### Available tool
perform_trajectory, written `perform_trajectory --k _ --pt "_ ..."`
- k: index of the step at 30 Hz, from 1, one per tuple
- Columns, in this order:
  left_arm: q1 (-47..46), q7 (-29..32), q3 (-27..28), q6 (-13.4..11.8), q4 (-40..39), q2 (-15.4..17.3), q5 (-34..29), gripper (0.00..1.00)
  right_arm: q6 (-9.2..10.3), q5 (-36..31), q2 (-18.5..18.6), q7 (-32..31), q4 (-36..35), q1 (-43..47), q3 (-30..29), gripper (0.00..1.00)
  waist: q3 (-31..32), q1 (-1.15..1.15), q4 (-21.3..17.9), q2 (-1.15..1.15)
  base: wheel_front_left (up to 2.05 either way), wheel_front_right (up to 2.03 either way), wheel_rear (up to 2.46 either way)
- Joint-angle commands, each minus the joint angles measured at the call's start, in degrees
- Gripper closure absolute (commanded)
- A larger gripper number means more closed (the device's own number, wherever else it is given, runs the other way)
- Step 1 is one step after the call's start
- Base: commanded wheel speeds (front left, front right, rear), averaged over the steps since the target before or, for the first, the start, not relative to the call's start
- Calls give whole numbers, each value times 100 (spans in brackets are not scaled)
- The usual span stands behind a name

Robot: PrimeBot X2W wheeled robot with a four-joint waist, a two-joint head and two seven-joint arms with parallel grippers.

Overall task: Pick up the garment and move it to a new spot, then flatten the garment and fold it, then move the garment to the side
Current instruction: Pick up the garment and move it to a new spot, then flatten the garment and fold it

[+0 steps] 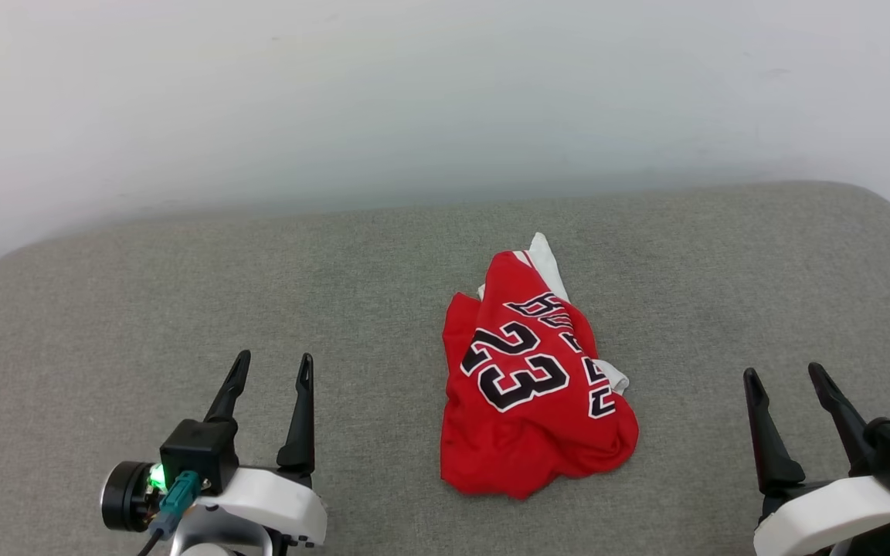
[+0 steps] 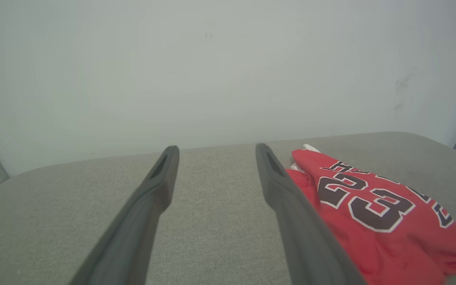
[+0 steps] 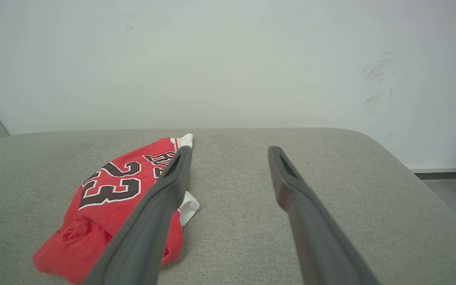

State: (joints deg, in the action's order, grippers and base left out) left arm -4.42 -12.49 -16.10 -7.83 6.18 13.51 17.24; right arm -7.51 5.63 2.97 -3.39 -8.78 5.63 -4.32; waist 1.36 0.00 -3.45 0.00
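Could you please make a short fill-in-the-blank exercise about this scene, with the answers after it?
1. The number printed on the crumpled garment is ____.
2. The left gripper and the right gripper are both ____ and hold nothing.
3. The garment lies on a ____ fabric surface.
4. In the head view, the garment lies ____ the two grippers.
Missing words: 23; open; grey; between.

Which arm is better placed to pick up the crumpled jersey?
Right, marginally: the right gripper sits slightly nearer the garment than the left gripper; both are open and empty.
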Motion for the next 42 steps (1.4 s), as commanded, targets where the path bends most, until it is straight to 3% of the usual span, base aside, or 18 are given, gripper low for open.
perform_trajectory --k 1,10,14,16,17,19,25,30,36,42 --pt "85 6 12 -32 -31 -27 35 0 4 11 -13 -28 -37 45 27 0 7 0 -10 0 0 0 0" --pt "161 10 0 -60 -77 -35 115 0 4 -11 -13 -111 -144 9 144 0 21 0 -37 0 0 0 0" --pt "154 -19 33 -75 -119 -58 168 0 4 351 -15 -359 -28 -34 50 0 -16 0 -18 0 0 0 0" --pt "102 -42 30 -82 -155 -78 187 0 4 487 -12 -647 81 -98 -151 0 -67 0 51 0 0 0 0" --pt "43 -95 -7 -74 -168 -136 179 0 4 738 119 -1248 356 -230 -440 0 -159 0 220 0 0 0 0" --pt "-13 -130 -37 -71 -182 -197 168 0 4 904 298 -1708 551 -349 -548 0 -268 0 361 0 0 0 0" --pt "-192 -214 -105 -30 -121 -330 108 0 4 1361 826 -2981 893 -855 -214 0 -529 0 798 0 0 0 0" --pt "-296 -251 -123 17 -54 -469 114 0 4 1684 1003 -3762 1255 -1267 67 0 -696 0 1066 0 0 0 0" --pt "-427 -279 -120 112 32 -605 55 0 4 1911 1136 -3977 2186 -1738 321 0 -916 0 1300 0 0 0 0" --pt "-488 -282 -71 205 24 -740 7 0 4 2178 1038 -3929 3151 -1899 632 0 -1024 0 1412 0 0 0 0"
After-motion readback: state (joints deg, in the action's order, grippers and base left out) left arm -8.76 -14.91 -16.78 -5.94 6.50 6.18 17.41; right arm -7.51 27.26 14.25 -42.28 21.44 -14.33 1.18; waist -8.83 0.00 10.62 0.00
